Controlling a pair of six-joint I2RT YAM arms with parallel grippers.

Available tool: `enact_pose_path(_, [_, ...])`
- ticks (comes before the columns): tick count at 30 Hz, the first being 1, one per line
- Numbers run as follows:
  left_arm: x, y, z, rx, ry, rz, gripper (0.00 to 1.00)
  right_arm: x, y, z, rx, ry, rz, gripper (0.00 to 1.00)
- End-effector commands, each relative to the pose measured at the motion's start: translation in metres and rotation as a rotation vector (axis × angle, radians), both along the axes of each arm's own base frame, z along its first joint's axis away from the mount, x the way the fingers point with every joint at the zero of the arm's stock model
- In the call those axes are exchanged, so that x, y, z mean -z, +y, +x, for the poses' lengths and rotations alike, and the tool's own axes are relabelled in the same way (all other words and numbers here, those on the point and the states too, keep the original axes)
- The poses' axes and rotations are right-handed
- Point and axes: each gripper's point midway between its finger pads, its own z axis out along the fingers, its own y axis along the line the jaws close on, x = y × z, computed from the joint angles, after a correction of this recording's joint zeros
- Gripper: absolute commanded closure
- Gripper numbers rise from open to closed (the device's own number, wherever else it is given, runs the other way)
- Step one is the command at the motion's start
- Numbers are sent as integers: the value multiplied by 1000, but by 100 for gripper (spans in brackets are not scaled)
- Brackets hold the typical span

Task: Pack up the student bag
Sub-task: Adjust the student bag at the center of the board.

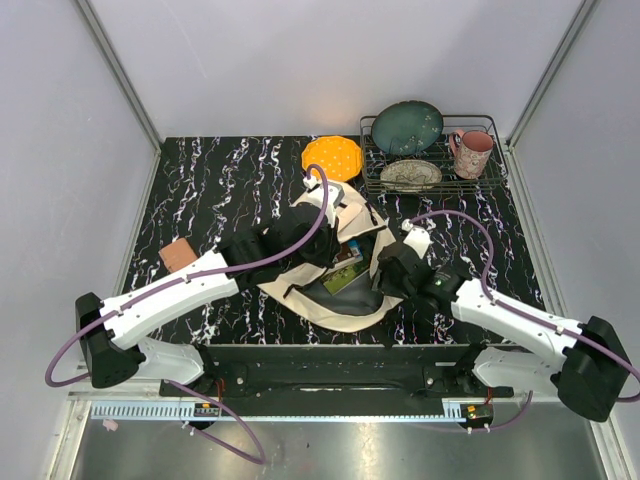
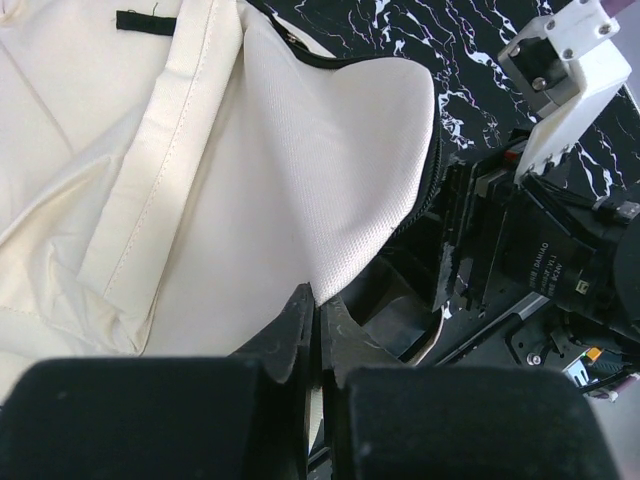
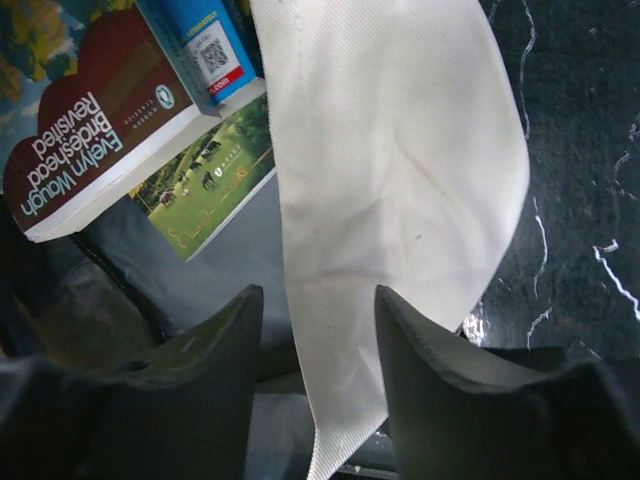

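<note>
On my overhead feed the two arm bases sit at the near edge of the black marbled table (image 1: 220, 190), and both arms reach inward to the student bag (image 1: 335, 315). It lies slumped open near the middle of the table, just beyond the bases.

My left gripper (image 2: 318, 308) comes in from the left. Its wrist camera shows the jaws pinched almost together on the edge of the bag's pale mesh lining, with cream fabric bunched up beside it.

My right gripper (image 3: 320, 295) is on the bag's right side. Its jaws stand wide, one either side of a cream flap. I see a gap between the flap and the left finger, so it is not clamped.

Past that flap, inside the grey lining, three books lie stacked:
- a maroon paperback (image 3: 90, 130) reading "Evelyn Waugh, Brideshead Revisited";
- a blue book (image 3: 205, 45) lying on top of it;
- a green book (image 3: 205, 185) with a pasture scene, underneath.

To the left of the bag, close to my left arm, a small reddish-brown block (image 1: 180, 254) sits on the table.

Further back, an orange dotted disc (image 1: 332, 158) lies just behind the bag. In the far right corner a wire rack (image 1: 452, 182) holds a teal plate (image 1: 407, 127) leaning upright, a small patterned dish (image 1: 410, 175) lying flat, and a pink mug (image 1: 472, 153).
</note>
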Motion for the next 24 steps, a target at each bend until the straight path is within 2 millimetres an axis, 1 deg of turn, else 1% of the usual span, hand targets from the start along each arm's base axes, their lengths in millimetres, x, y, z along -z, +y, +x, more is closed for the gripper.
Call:
enact_pose_path(1, [-20,-2,1,-9,-32,-75,96,-13,-18,0,31,-29,-84,53])
enact_pose_path(2, [-18,-1,1,-9,-30,-71,96,-13,-26,-3,46,-27,-99,60])
enact_pose_path(4, [-17,0,1,-13,-29,-71,96,-9,-34,-10,64,-13,-105,65])
enact_pose_path(5, [-16,1,0,-12,-26,-69,96,-12,-37,-14,63,-15,-86,72])
enact_pose_path(6, [-15,1,0,-12,-25,-70,96,-12,-38,-17,67,-15,-72,77])
enact_pose_path(7, [-13,1,0,-13,-23,-66,96,-8,-42,-21,72,-9,-67,81])
enact_pose_path(8, [-12,1,0,-13,-22,-65,96,-13,-44,-23,79,-26,-38,82])
enact_pose_path(10, [-12,-1,0,-10,-22,-67,96,-17,-44,-26,74,-38,-6,63])
enact_pose_path(11, [-12,-1,0,-8,-22,-66,96,-26,-38,-26,58,-58,43,54])
enact_pose_path(12, [-13,-1,0,-8,-23,-68,96,-32,-33,-26,36,-71,69,42])
enact_pose_path(13, [-13,-1,0,-7,-22,-68,96,-37,-28,-25,16,-84,98,38])
enact_pose_path(14, [-14,-2,0,-5,-23,-71,96,-45,-15,-25,-19,-97,152,35])
enact_pose_path(16, [-15,-2,0,-3,-22,-73,96,-51,-4,-24,-54,-95,187,33])
enact_pose_path(17, [-15,-2,-1,-1,-22,-75,96,-47,5,-23,-77,-75,189,32])
enact_pose_path(19, [-14,-2,-1,-4,-20,-74,96,-43,13,-20,-93,-50,174,32])
enact_pose_path(20, [-15,-2,-1,-5,-21,-79,96,-31,16,-20,-100,-17,134,32])
enact_pose_path(21, [-14,-2,-1,-5,-18,-77,96,-24,16,-20,-103,0,102,32])
enact_pose_path(22, [-14,-3,-2,-1,-16,-78,96,-26,17,-17,-95,1,74,32])
enact_pose_path(23, [-15,-2,-2,-2,-18,-81,96,-11,3,-17,-63,31,-40,32])
enact_pose_path(24, [-14,-1,-3,-4,-16,-83,96,-8,-1,-17,-58,43,-81,32])
